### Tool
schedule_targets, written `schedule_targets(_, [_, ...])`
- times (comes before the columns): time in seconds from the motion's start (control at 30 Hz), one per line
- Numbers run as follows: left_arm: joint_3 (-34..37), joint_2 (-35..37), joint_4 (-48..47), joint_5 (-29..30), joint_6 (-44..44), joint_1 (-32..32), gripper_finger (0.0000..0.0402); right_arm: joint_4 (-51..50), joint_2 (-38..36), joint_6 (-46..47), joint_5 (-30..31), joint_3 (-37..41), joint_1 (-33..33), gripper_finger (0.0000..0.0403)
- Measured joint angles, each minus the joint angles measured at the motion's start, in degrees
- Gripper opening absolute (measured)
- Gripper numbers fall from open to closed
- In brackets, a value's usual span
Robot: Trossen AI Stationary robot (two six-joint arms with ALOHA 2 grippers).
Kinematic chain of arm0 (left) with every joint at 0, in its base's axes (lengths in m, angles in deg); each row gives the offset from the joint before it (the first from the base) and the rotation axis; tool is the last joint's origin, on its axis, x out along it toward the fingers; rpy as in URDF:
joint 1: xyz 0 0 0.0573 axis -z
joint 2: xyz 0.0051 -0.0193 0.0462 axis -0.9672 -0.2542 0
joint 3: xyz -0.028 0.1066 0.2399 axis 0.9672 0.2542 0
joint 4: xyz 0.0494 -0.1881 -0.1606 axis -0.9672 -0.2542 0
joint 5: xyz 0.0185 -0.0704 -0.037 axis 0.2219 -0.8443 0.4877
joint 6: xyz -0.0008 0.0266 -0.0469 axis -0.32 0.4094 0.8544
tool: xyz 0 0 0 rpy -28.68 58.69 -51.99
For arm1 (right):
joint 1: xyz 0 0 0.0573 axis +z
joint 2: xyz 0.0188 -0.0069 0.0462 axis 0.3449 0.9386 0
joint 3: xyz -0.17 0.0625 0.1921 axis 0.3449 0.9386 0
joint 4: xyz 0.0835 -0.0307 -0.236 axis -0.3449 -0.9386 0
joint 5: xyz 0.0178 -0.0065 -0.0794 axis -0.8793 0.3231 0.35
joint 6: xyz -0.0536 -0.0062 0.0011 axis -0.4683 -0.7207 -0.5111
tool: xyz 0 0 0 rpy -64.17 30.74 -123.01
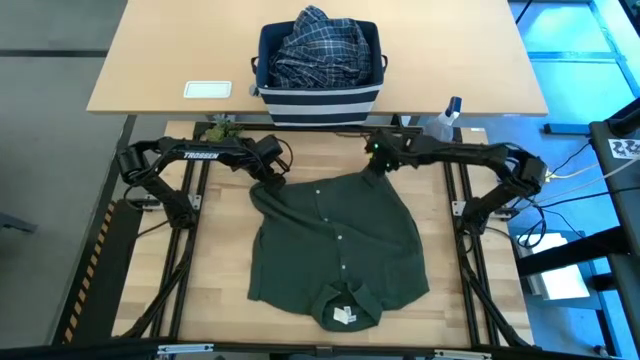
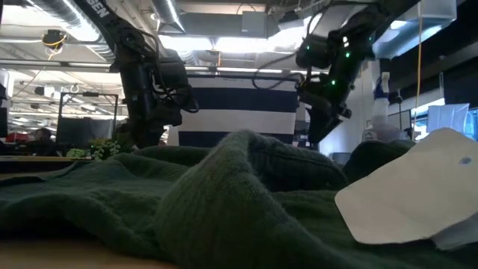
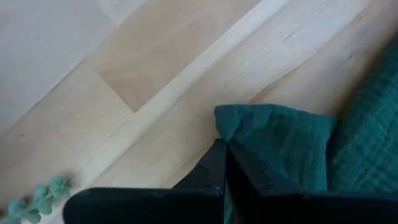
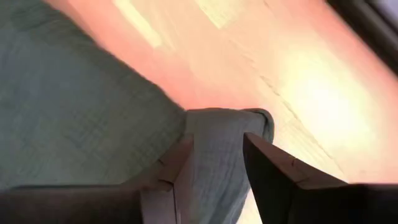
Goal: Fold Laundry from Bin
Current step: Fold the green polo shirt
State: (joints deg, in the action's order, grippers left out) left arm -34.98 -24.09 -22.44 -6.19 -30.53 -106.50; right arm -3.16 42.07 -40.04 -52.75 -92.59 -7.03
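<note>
— Where's the dark olive-green shirt [image 1: 340,245]?
— Spread flat on the wooden table [image 1: 215,290], in front of the bin [image 1: 320,95], which holds the plaid shirt [image 1: 320,45]. Its long axis runs far to near, collar and white tag at the near edge, hem towards the bin.
— And the grippers?
— Left gripper [image 3: 225,163] is pinched closed on the far-left hem corner. Right gripper [image 4: 217,152] has its fingers partway apart with the far-right corner's fold between them.
</note>
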Motion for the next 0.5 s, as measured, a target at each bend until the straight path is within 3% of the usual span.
schedule_targets(0.5, [0.0,0.0,0.5,0.0,-1.0,0.0,0.0,2.9,12.3,-3.8,-6.5,0.0,-5.6,0.0136])
